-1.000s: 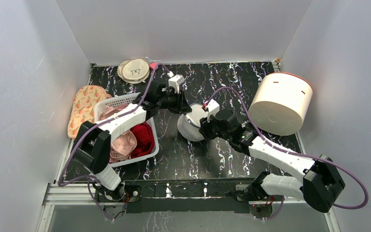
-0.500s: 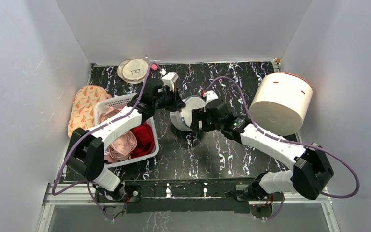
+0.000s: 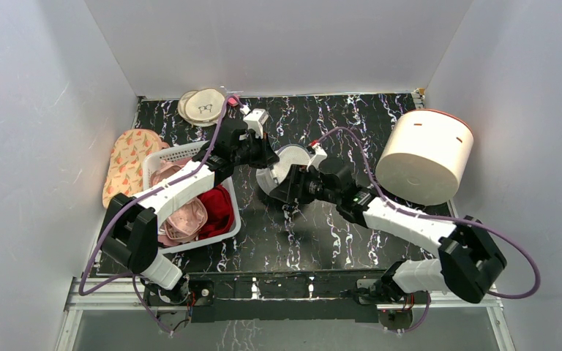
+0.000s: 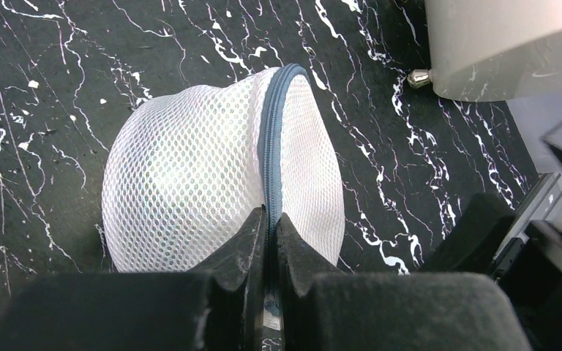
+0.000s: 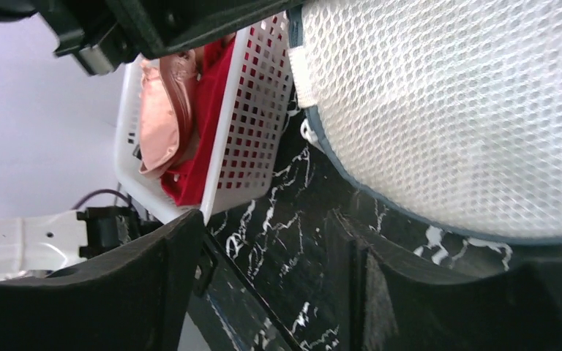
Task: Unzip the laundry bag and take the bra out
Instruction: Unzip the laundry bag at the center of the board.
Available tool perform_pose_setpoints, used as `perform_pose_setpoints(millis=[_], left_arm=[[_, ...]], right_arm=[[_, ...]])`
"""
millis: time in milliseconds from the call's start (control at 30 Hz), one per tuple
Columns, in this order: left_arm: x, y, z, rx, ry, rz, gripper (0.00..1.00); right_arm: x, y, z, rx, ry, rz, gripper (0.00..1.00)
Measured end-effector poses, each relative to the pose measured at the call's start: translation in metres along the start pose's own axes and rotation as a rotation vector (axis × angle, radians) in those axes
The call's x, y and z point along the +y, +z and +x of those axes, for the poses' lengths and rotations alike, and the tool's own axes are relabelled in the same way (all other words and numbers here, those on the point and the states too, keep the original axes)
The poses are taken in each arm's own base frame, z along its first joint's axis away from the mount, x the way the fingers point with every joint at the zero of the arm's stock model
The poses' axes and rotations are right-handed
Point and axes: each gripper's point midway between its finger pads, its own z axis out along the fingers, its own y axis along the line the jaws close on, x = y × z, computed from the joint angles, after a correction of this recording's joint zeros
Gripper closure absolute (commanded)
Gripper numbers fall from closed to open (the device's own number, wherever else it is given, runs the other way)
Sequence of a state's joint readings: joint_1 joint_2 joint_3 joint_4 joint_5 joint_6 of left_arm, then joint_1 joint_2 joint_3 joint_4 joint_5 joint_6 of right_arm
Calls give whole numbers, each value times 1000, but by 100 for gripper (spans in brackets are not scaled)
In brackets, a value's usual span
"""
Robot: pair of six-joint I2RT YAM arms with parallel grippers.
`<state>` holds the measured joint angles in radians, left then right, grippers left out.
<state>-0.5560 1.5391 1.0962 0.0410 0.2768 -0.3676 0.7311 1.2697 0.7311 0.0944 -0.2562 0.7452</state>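
The laundry bag, a white mesh pod with a blue-grey zipper rim, hangs tilted from my left gripper above the black marbled table. In the left wrist view the bag fills the middle, and my left gripper is shut on its zipper rim. From above, my left gripper is at the bag's far-left side. My right gripper is open and empty at the bag's near side. In the right wrist view the bag is just above its open jaws. The bra is hidden.
A white basket of pink and red garments sits left of the bag, close to it in the right wrist view. A big cream drum stands at the right. Beige discs and an orange patterned pad lie at the far left.
The bag has shifted left and back toward the basket and tipped up. My right gripper has followed it leftward. My left gripper has shut on the rim.
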Motion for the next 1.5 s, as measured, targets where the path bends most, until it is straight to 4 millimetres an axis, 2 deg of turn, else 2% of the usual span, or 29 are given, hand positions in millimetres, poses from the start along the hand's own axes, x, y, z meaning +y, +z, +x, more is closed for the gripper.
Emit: perform_pose_setpoints(millis=[100, 233, 433, 667, 1500], left_arm=[[0, 0, 0, 0, -8, 0, 100], [-1, 0, 0, -2, -21, 0, 100], [-2, 0, 0, -2, -59, -2, 100], [-2, 0, 1, 1, -133, -19, 100], [-2, 2, -4, -17, -181, -19, 100]], right_arm=[[-1, 11, 1, -14, 51, -21, 51], [-5, 24, 4, -32, 113, -18, 52], [-5, 31, -1, -110, 145, 19, 52], [-25, 32, -10, -208, 161, 107, 52], [-41, 31, -26, -289, -5, 186, 55]])
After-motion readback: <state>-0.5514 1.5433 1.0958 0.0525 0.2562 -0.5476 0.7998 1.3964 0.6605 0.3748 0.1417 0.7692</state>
